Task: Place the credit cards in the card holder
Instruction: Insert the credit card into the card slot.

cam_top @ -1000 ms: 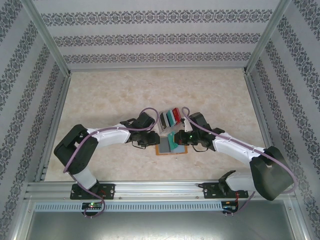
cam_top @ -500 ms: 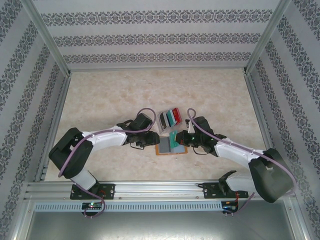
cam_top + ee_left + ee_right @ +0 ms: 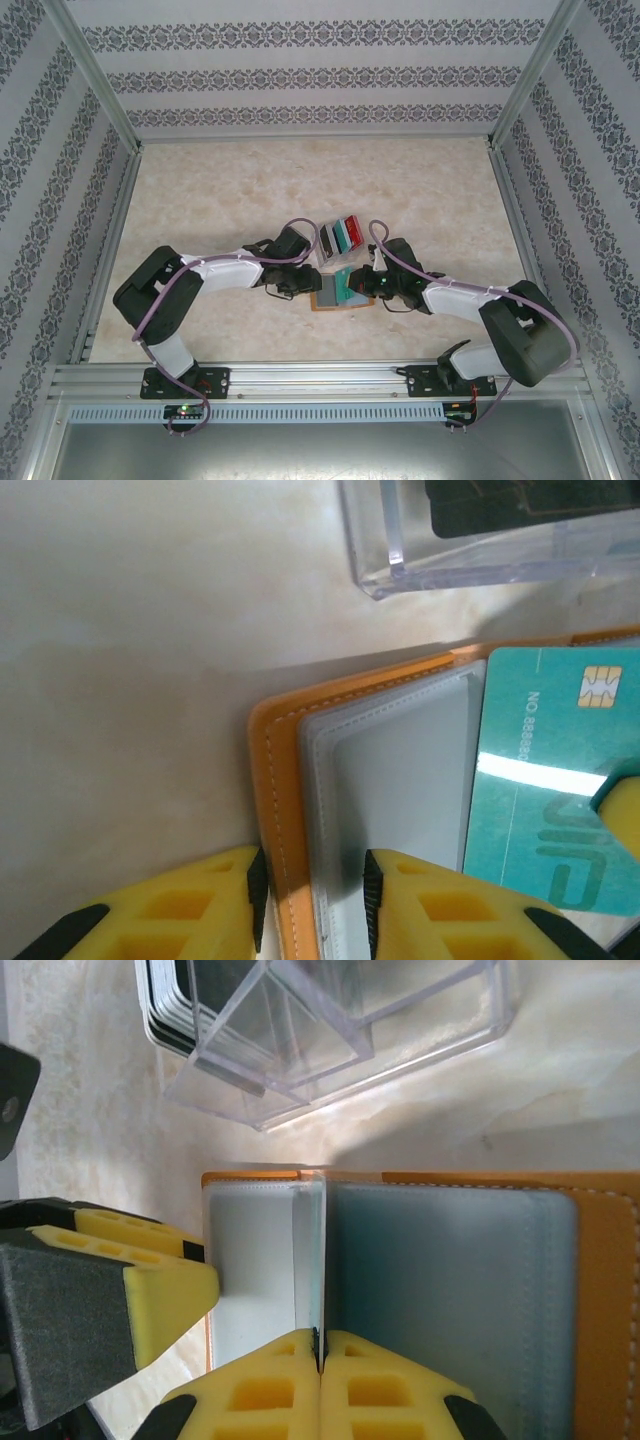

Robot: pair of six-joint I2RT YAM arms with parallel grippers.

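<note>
We pinch the teal card, likely stiff and slick, by its edge in our closed right gripper; our left gripper straddles the holder's edge, half-open.

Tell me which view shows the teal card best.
Left wrist: the teal card faces the camera, chip and printing clear. Right wrist sees it edge-on in the right gripper; top external gives a small teal patch over the card holder.
</note>
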